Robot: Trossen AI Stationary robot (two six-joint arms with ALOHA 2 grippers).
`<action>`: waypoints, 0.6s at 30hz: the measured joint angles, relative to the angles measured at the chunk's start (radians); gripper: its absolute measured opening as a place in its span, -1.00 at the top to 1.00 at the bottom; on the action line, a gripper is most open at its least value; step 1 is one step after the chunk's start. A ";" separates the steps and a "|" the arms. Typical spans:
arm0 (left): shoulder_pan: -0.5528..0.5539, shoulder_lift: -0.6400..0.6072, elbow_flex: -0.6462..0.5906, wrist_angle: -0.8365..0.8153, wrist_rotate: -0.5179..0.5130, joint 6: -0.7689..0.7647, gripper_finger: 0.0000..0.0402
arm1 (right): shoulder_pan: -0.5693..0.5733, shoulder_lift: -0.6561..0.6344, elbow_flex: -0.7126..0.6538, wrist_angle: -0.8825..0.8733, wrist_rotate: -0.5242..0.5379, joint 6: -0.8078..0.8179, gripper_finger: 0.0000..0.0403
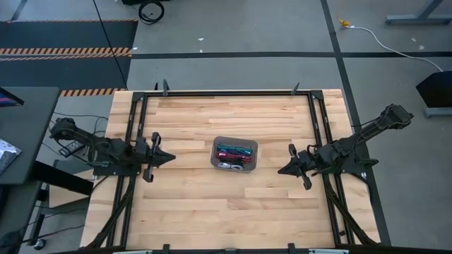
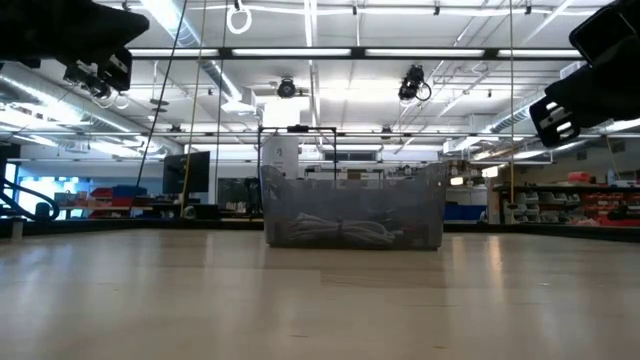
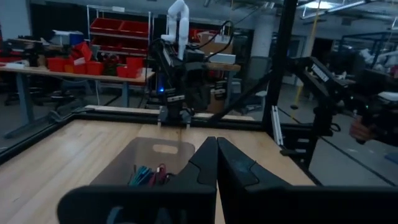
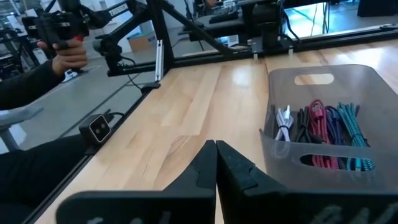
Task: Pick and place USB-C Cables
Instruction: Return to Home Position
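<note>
The grey tray (image 1: 235, 141) stands at the table's middle, and the coiled USB-C cables (image 1: 234, 154) lie inside it: teal, dark red, purple-blue, black and silver-grey. The right wrist view shows them in the tray (image 4: 323, 134); the left wrist view shows a few cable ends (image 3: 148, 176). My left gripper (image 1: 169, 158) hovers left of the tray, shut and empty. My right gripper (image 1: 282, 169) hovers right of the tray, shut and empty. In the low view both arms hang high above the table, and the tray (image 2: 352, 205) sits between them.
A black frame (image 1: 226, 92) runs along the table's far edge and down both sides. Bare wood lies all around the tray. In the right wrist view a person's hand (image 4: 65, 56) holds a device beyond the table's edge.
</note>
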 joint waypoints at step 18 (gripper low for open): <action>0.053 0.003 0.000 0.019 0.030 -0.042 0.94 | -0.002 0.002 0.000 0.023 0.006 -0.048 0.98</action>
